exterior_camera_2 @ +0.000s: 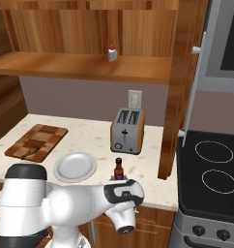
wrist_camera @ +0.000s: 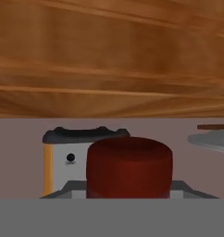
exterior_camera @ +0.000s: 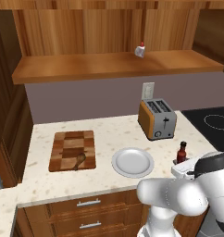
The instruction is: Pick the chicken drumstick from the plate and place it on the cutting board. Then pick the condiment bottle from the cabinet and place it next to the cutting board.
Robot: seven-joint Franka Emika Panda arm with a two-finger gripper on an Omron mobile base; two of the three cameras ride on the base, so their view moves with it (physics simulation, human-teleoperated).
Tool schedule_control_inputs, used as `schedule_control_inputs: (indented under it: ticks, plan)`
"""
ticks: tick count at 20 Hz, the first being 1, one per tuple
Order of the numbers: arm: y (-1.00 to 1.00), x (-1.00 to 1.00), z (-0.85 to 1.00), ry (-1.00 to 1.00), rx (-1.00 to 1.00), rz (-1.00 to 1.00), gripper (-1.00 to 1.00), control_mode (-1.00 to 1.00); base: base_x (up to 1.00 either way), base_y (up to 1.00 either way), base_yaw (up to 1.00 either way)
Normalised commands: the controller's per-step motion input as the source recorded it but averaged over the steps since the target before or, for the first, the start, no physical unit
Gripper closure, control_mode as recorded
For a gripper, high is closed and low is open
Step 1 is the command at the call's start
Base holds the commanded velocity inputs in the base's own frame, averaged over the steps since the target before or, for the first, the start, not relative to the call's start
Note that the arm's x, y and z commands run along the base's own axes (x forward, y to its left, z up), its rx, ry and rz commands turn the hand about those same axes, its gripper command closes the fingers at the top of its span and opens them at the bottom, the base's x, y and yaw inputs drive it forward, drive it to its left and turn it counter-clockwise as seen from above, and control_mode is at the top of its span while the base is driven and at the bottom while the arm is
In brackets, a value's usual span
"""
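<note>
The gripper (exterior_camera_2: 120, 186) is clamped on the upright condiment bottle (exterior_camera_2: 119, 170) (lower middle), with the cutting board (exterior_camera_2: 36, 141) far left.

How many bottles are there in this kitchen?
2. The condiment bottle stands near the counter's front edge, right of the plate, at the gripper. A tiny white bottle with a red tip sits on the wooden shelf.

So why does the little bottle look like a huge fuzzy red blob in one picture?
In the hand view the camera sits right behind the condiment bottle, so it looms big with soft edges, and the toaster behind it looks blurry too. In the left base view the bottle is small and fairly clear; in the right base view it is likewise small, with even light and no glare.
</note>
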Motion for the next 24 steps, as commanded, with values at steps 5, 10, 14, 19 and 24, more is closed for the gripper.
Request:
schedule_control_inputs:
  ticks: [5, 10, 14, 19, 24]
  plan:
    - [0.00, 0.10, -0.27, -0.02, 0.00, 0.00, 1.00, -1.00, 0.00, 0.00, 0.00]
    - [0.00, 0.00, -0.31, -0.01, 0.00, 0.00, 1.00, -1.00, 0.00, 0.00, 0.00]
    - [0.00, 0.00, -0.31, -0.04, 0.00, 0.00, -1.00, -1.00, 0.00, 0.00, 0.00]
    - [-0.02, 0.01, -0.15, -0.05, 0.04, 0.00, -1.00, -1.00, 0.00, 0.00, 0.00]
    - [0.00, -0.02, -0.04, -0.14, 0.03, 0.00, -1.00, -1.00, 0.00, 0.00, 0.00]
